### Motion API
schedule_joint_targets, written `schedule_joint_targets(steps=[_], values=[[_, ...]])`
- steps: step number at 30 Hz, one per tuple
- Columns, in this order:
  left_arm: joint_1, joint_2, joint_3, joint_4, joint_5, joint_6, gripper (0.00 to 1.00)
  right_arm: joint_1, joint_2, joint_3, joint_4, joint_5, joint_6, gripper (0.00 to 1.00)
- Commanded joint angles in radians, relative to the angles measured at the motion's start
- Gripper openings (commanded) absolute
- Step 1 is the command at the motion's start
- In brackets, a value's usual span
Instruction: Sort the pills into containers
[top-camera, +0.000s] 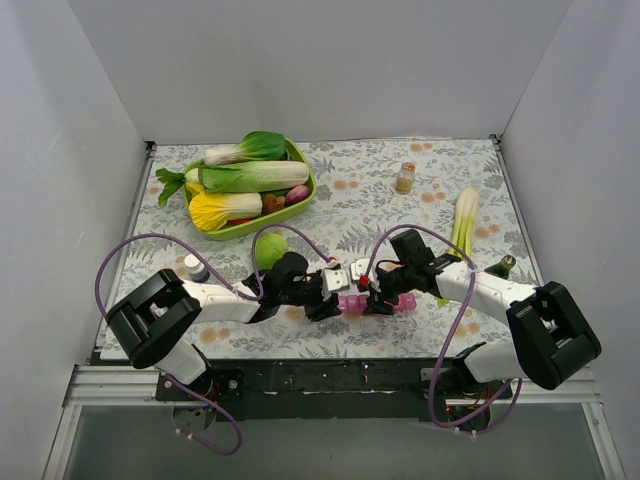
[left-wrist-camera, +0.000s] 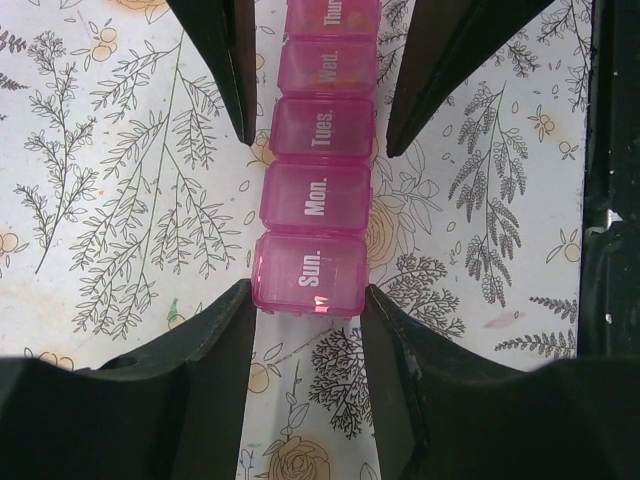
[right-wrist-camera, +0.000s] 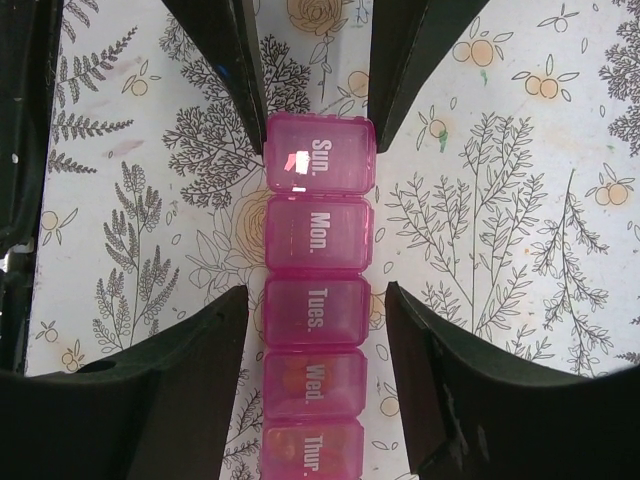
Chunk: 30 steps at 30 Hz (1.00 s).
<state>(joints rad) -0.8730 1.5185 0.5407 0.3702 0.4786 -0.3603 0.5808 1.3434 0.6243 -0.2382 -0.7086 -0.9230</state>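
Note:
The pink pill box (top-camera: 405, 301) lies on the flowered cloth near the front edge, its lids facing up. In the left wrist view it (left-wrist-camera: 317, 200) runs upward from the Sun. cell. My left gripper (left-wrist-camera: 308, 292) holds that Sun. end, with both fingertips touching the cell's sides. My right gripper (right-wrist-camera: 317, 296) is open and straddles the Tues. cell, with a gap on each side. Orange pills (right-wrist-camera: 298, 372) show through the Wed. and Thur. cells. A small clear bottle with amber fill (top-camera: 405, 178) stands upright at the back right, far from both grippers.
A green oval bowl (top-camera: 300, 207) holding bok choy and small vegetables sits at the back left. A green ball (top-camera: 270, 248) and a small white bottle (top-camera: 195, 267) are near the left arm. A leek (top-camera: 465, 218) and a dark green bottle (top-camera: 501, 266) are at the right.

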Motion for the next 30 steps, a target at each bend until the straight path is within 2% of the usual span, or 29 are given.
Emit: schedule_joint_targets(steps=[1,5,9,12,13,16,19,30], values=[[-0.003,-0.050,0.015,0.032,0.002,-0.012,0.13,0.011,0.013,0.008,-0.015,0.006,-0.014,0.64],[-0.003,-0.067,-0.004,0.052,-0.005,-0.008,0.12,0.011,0.019,0.003,-0.024,0.009,-0.023,0.64],[-0.003,-0.075,-0.012,0.050,-0.003,-0.005,0.12,0.011,0.011,0.008,-0.026,-0.006,-0.022,0.56],[-0.003,-0.072,-0.010,0.041,-0.001,0.001,0.11,0.010,0.014,0.020,-0.038,-0.031,-0.019,0.45],[-0.003,-0.067,-0.005,0.036,-0.001,0.004,0.11,0.010,0.020,0.028,-0.047,-0.037,-0.017,0.37],[-0.003,-0.060,0.002,0.015,-0.011,0.024,0.09,0.010,0.030,0.037,-0.062,-0.048,-0.016,0.28],[-0.003,-0.052,0.004,-0.007,-0.034,0.055,0.07,0.005,0.042,0.054,-0.091,-0.080,-0.017,0.23],[-0.003,-0.064,-0.022,-0.033,-0.104,0.144,0.01,-0.042,0.171,0.147,-0.239,-0.200,-0.022,0.24]])
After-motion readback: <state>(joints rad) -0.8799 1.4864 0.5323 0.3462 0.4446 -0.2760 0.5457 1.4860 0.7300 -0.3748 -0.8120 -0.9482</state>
